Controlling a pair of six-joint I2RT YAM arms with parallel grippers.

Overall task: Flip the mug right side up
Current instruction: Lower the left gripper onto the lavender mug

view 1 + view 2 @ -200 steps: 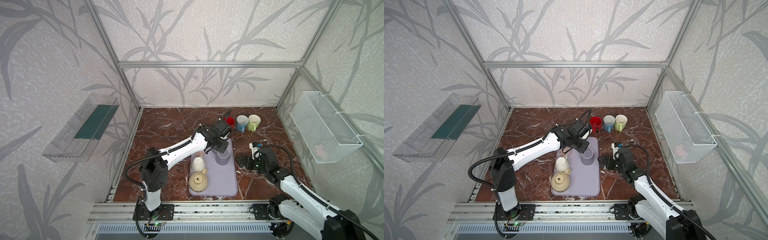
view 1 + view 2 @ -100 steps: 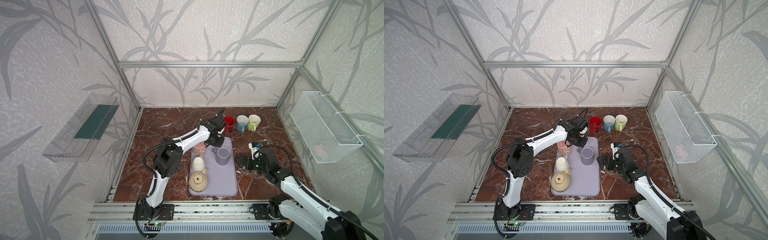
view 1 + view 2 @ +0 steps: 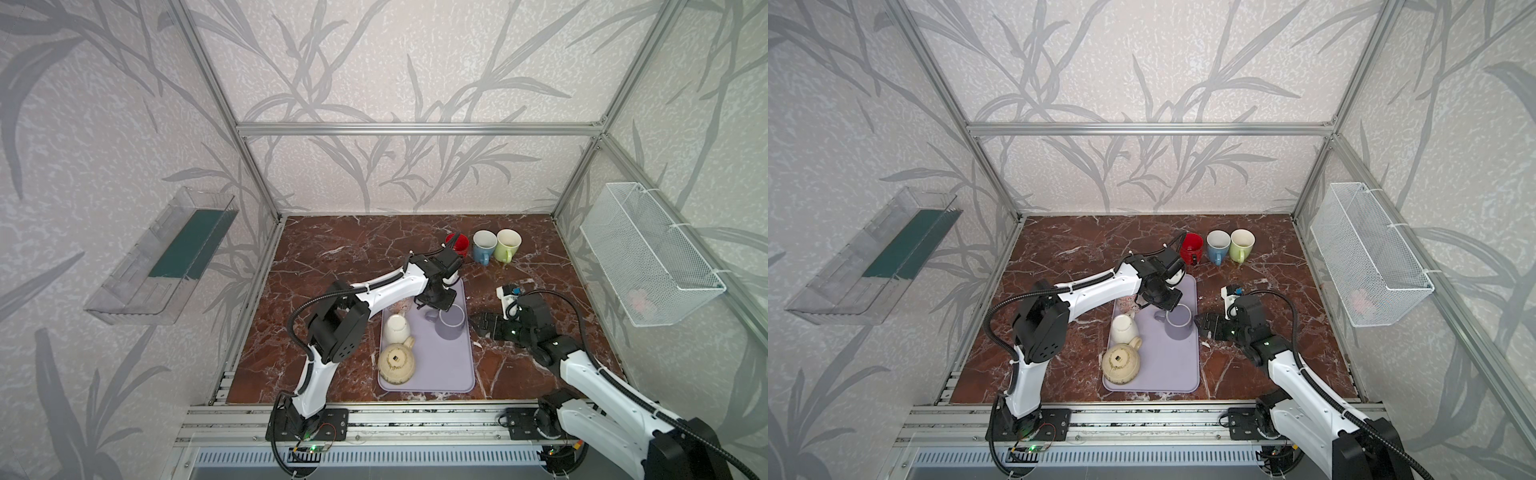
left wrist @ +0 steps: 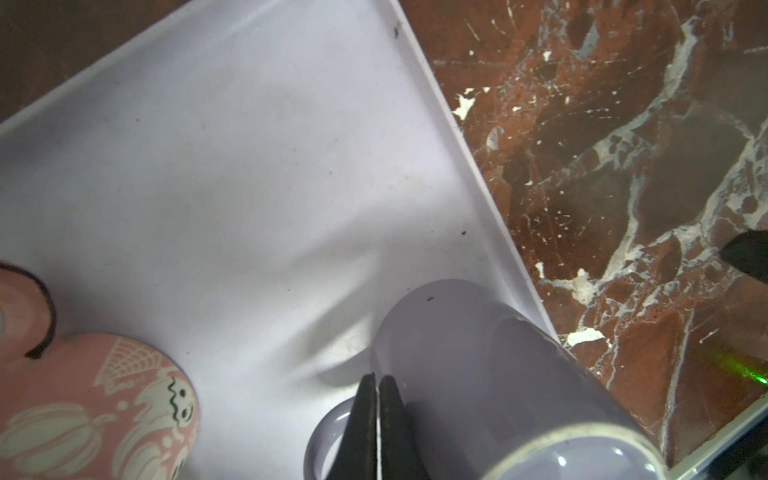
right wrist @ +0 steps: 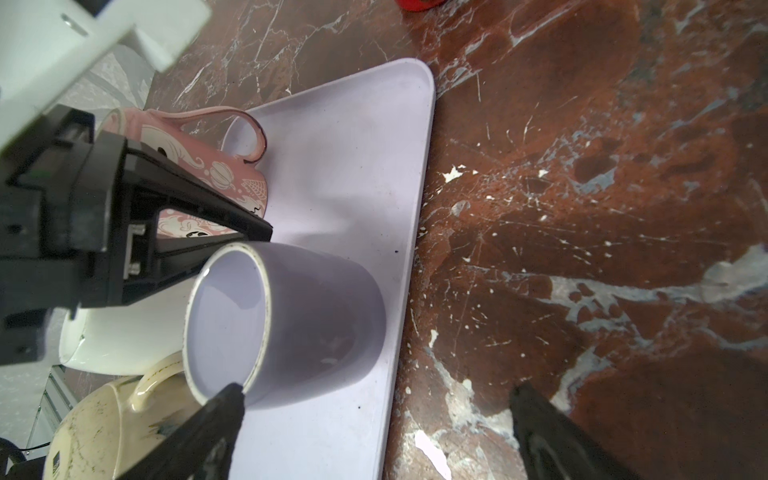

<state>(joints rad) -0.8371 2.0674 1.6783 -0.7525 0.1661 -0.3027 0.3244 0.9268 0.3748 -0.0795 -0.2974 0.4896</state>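
Quickly: pink mug (image 4: 95, 415) is mostly hidden under the left arm (image 3: 386, 291) in both top views and cut off by the frame in the left wrist view. White cup (image 5: 120, 332) is half covered by the left fingers (image 5: 208, 216) in the right wrist view; beige pot (image 5: 95, 432) is cut off there. Red mug (image 3: 462, 249) sits partly behind the left wrist in a top view.

Lilac mug (image 3: 451, 323) stands mouth up on the tray (image 3: 440, 374), by its right edge, far half. Its handle (image 4: 322, 436) is partly covered by the left fingers, which are pressed together with tips at the mug wall beside the handle; contact is hard to tell. Right fingers (image 5: 208, 432) are spread wide, low over the desk (image 3: 340, 257), just right of the mug. One tip is near the rim, the other off the tray, gripping nothing.
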